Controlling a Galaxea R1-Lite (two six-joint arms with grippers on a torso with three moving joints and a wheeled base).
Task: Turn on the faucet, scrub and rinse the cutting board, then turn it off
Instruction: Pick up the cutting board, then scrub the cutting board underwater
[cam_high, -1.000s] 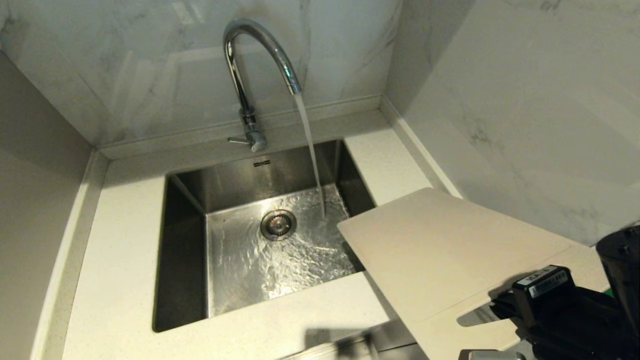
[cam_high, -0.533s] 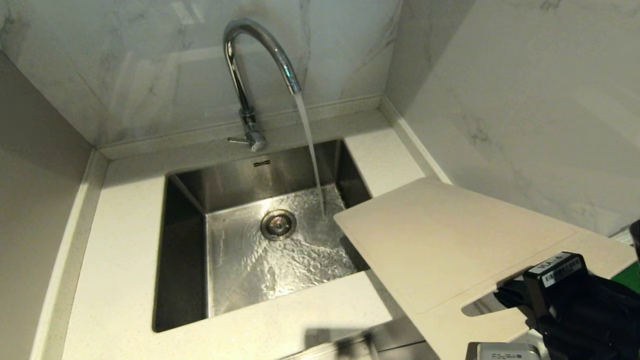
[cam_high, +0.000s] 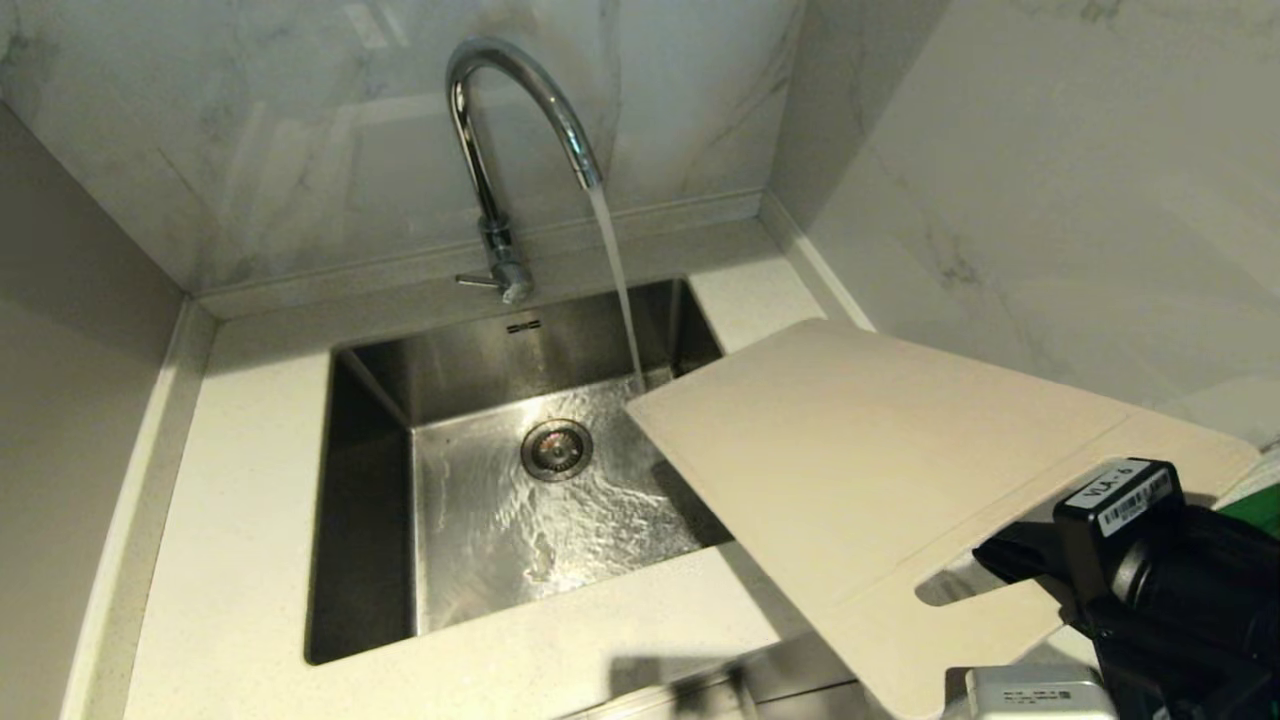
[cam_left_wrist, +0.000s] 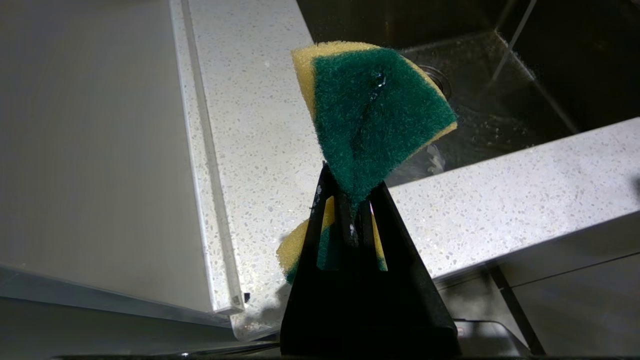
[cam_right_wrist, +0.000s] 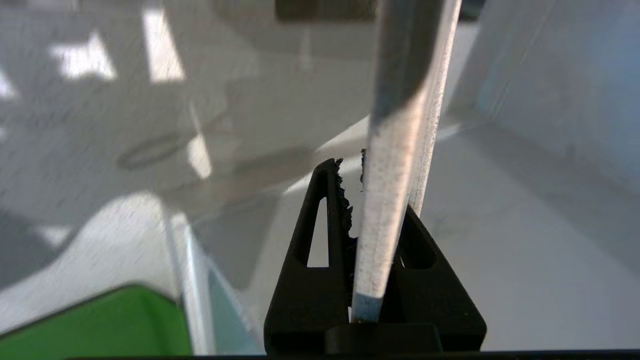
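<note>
The right gripper (cam_right_wrist: 372, 200) has its jaws pinching the cutting board (cam_high: 860, 470) at its handle-slot end; the board's long axis runs toward the sink (cam_high: 370, 480), far corner over the basin beside the faucet (cam_high: 500, 130) stream. The left gripper (cam_left_wrist: 350, 205) jaws clamp a sponge (cam_left_wrist: 370, 110) above the worktop (cam_left_wrist: 260, 130)

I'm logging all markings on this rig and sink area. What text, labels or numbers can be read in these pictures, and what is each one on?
"VLA-6", as best it reads: white sticker on the black housing of the right arm, behind the right claw holding the cutting board. The barcode beneath it is too small to read.
Small dark mark on the sink's back wall, below the faucet: too small to read.
No text shows in either wrist view.
</note>
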